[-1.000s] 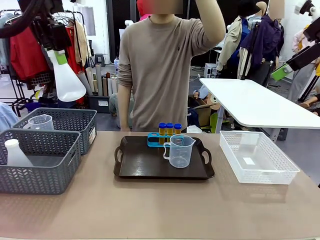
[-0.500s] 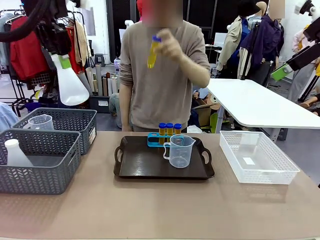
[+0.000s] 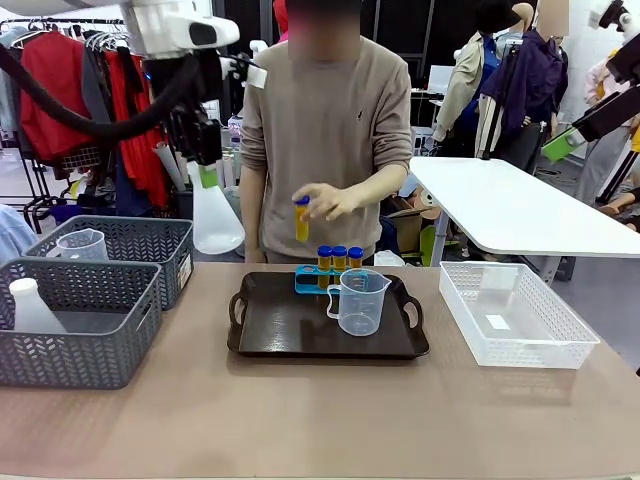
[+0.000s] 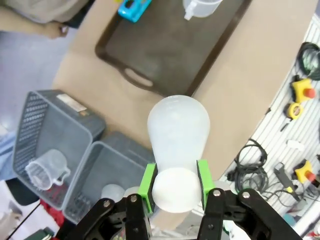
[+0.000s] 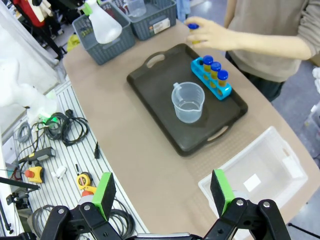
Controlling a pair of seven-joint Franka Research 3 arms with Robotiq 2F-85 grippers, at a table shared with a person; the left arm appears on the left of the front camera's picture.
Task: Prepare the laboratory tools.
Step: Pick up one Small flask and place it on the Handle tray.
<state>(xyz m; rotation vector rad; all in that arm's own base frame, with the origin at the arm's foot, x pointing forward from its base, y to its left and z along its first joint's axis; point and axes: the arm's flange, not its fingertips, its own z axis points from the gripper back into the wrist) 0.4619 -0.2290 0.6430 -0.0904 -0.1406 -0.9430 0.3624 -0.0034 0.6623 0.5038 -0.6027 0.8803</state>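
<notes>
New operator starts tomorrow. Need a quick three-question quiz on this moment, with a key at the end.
1. True or false: the left gripper has its fingers shut on the neck of the white flask.
2. How many amber tubes stand in the blue rack? A) two B) three C) four
3. Fill in: the clear beaker stands on the black ____.

Key: 1 true; 2 B; 3 tray.
</notes>
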